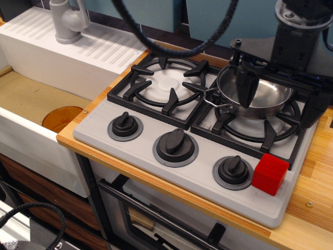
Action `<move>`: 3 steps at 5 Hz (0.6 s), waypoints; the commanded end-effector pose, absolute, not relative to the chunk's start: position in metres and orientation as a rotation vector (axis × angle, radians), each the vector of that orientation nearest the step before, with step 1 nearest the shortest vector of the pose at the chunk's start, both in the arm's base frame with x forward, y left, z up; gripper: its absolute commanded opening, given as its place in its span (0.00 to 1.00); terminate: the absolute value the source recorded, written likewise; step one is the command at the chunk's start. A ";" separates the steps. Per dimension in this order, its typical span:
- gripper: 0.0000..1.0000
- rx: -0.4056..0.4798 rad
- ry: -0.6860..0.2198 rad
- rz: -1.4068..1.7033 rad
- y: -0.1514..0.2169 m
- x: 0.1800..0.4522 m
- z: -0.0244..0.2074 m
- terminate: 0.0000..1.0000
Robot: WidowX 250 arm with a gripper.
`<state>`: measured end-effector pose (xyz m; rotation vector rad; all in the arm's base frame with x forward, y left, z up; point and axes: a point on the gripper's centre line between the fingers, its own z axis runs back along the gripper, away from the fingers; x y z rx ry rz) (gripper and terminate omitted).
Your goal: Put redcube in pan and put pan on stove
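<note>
The black robot gripper (248, 86) hangs at about one o'clock in the view, over the shallow round shiny stainless-steel pan (265, 99). One dark tapered finger (246, 83) points down inside the pan's near-left rim; the other finger is at the right edge of the view, beyond the pan's right side, so the jaws are spread wide and do not pinch the rim. The pan sits on the right black grate of the light-grey two-burner toy stove (156, 130), its wire loop handle toward nine o'clock. The small glossy bright-red plastic cube (269, 173) rests on the stove's front panel at about four o'clock, just beside the right black knob (232, 170), well apart from the gripper and outside the pan.
</note>
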<state>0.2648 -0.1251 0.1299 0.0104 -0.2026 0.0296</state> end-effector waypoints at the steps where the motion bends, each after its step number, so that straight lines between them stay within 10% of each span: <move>1: 1.00 0.010 -0.203 0.030 -0.125 0.265 0.130 0.00; 3: 1.00 0.004 -0.266 0.040 -0.137 0.273 0.102 0.00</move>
